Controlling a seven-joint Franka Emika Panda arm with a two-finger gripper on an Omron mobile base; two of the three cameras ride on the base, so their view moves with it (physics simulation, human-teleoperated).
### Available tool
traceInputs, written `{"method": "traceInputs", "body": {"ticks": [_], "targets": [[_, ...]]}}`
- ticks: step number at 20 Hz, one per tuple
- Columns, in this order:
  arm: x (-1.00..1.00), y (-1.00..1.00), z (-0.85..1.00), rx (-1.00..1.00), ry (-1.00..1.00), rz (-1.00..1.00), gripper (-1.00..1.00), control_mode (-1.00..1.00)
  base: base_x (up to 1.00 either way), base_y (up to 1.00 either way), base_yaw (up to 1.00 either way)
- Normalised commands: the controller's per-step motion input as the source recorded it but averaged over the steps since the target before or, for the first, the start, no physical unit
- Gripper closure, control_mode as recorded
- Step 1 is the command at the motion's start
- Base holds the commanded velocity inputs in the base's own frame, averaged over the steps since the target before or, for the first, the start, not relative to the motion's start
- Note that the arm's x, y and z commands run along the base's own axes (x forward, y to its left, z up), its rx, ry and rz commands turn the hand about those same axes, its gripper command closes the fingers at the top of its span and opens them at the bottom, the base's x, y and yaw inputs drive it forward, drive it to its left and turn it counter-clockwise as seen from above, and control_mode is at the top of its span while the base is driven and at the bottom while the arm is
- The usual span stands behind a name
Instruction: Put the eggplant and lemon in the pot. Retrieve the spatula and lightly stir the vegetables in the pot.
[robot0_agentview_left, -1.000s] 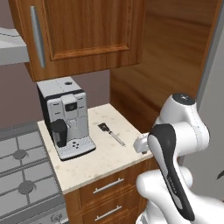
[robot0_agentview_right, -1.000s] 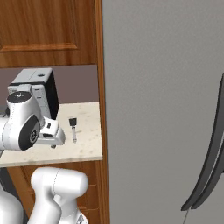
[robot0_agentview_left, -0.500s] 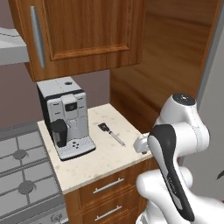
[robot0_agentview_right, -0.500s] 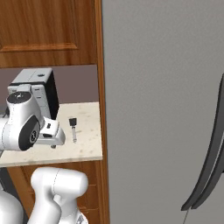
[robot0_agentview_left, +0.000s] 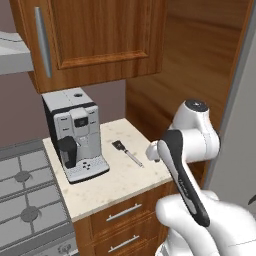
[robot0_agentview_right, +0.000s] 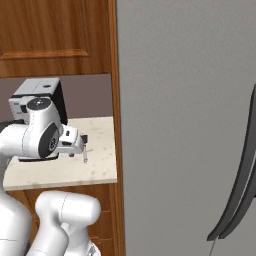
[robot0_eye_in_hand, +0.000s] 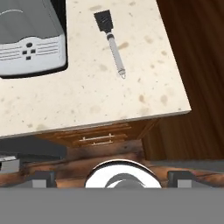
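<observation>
Hovering above a speckled beige stone worktop (robot0_agentview_left: 107, 182), the white arm's two-finger tool (robot0_eye_in_hand: 113, 178) has its tips spread wide apart and holds nothing.
A slim spatula (robot0_eye_in_hand: 112, 40) with a flat black squarish blade and thin grey metal handle lies flat on the worktop, just beside a grey-and-black coffee machine (robot0_agentview_left: 75, 135) and well apart from the tool. Its handle end points toward the worktop's front edge, probably the easiest place to grip. A grey stove (robot0_agentview_left: 25, 200) adjoins the worktop on the left.

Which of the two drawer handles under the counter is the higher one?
The upper drawer handle, just beneath the counter edge. The lower drawer handle sits below it on the next drawer front.
</observation>
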Motion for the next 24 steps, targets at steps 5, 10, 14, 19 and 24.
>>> {"method": "traceInputs", "body": {"ticks": [5, 10, 14, 19, 24], "targets": [[1.0, 0.01, -0.27, 0.0, 0.0, 0.0, -1.0, -1.0, 0.0, 0.0, 0.0], [0.74, 0.15, -0.51, 0.0, 0.0, 0.0, -1.0, -1.0, 0.0, 0.0, 0.0], [0.53, 0.16, -0.58, -0.02, -0.04, 0.0, -1.0, -1.0, 0.0, 0.0, 0.0], [0.47, 0.07, -0.33, -0.05, -0.01, 0.0, -1.0, -1.0, 0.0, 0.0, 0.0], [0.43, 0.05, -0.39, -0.04, 0.0, 0.03, -1.0, -1.0, 0.0, 0.0, 0.0]]}}
